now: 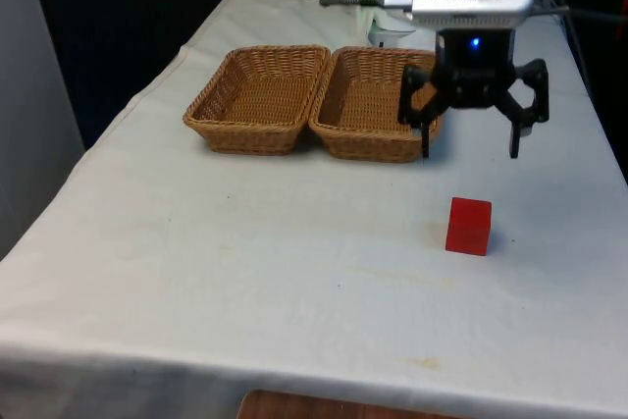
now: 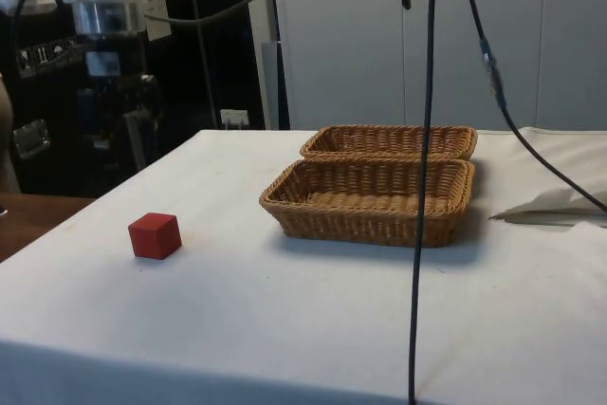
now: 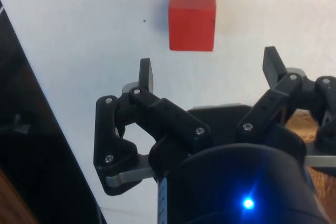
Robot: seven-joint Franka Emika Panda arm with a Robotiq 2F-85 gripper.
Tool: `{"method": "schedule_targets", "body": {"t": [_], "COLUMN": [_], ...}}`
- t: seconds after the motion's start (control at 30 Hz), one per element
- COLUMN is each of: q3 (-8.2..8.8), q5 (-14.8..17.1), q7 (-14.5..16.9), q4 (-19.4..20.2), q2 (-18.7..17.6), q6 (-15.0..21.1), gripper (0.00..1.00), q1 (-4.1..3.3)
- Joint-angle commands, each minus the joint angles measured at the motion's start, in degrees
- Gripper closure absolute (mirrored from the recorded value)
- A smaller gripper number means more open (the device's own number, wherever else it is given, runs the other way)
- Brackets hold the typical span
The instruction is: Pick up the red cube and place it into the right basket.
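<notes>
The red cube (image 1: 468,226) rests on the white cloth toward the front view's right, nearer the camera than the baskets. My gripper (image 1: 470,149) hangs open above the table, a little behind the cube and well above it, with nothing between its fingers. Seen from the wrist, the cube (image 3: 192,19) lies just beyond the spread fingertips of the gripper (image 3: 209,69). The right wicker basket (image 1: 368,144) stands to the front view's left of the gripper and holds nothing. From the side, the cube (image 2: 155,235) sits below the gripper (image 2: 119,125), with the same basket (image 2: 370,225) further along the table.
The left wicker basket (image 1: 250,134) touches the right one and also holds nothing. In the side view, black cables (image 2: 422,187) hang in front of the baskets and a crumpled fold of cloth (image 2: 555,201) lies to the right of them. The table's side edge (image 1: 613,159) runs near the gripper.
</notes>
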State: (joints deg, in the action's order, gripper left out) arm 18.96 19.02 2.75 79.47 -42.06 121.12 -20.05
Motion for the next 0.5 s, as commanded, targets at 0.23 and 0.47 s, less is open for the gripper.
{"method": "schedule_targets", "body": {"t": [0.23, 0.47], "q3": [-0.63, -0.8], "q5": [3.32, 4.93], "q7": [-0.52, -0.86], "q4": [-0.4, -0.23], "q2": [-2.46, -3.78], "q6": [1.95, 3.09], "gripper": [0.0, 0.0], "q1": [0.23, 0.0]}}
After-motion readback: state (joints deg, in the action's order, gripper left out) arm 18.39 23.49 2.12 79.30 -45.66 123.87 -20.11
